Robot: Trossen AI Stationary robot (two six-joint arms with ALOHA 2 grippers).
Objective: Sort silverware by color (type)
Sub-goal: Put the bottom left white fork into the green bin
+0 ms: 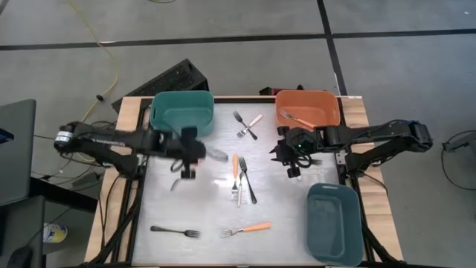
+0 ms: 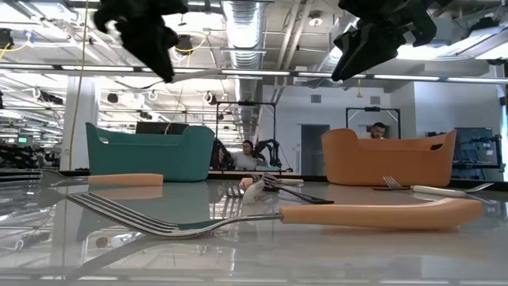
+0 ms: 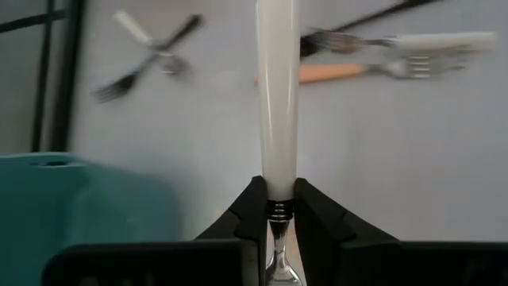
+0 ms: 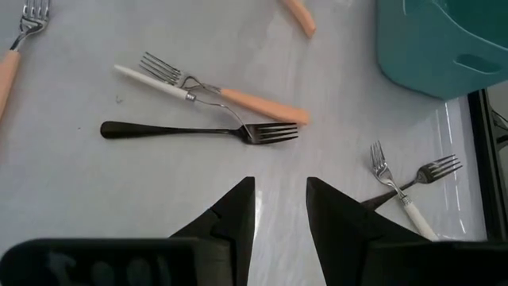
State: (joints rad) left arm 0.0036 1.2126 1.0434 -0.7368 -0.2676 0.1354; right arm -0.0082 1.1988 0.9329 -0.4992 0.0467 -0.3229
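Note:
My left gripper (image 1: 195, 153) is above the table, just near of the teal bin (image 1: 182, 112), and is shut on a white-handled fork (image 3: 276, 95). My right gripper (image 4: 280, 208) is open and empty, raised in front of the orange bin (image 1: 307, 108), which holds an orange-handled fork (image 1: 296, 117). On the table lie a crossed pair of forks (image 1: 247, 125), a middle group of orange, white and black forks (image 1: 239, 179), a black fork (image 1: 176, 231) and an orange fork (image 1: 247, 228). My left gripper pinches the white fork at its metal neck (image 3: 275, 210), just behind the handle, between its two fingers. The white handle (image 1: 216, 154) sticks out forward past the fingertips, toward the table's right. The fork is lifted clear of the table.
A blue-grey bin (image 1: 335, 222) stands at the near right corner. In the right wrist view, the middle group's black fork (image 4: 198, 131) lies ahead of the fingers and the crossed pair (image 4: 405, 179) off to one side. Bare tabletop lies between the fork groups.

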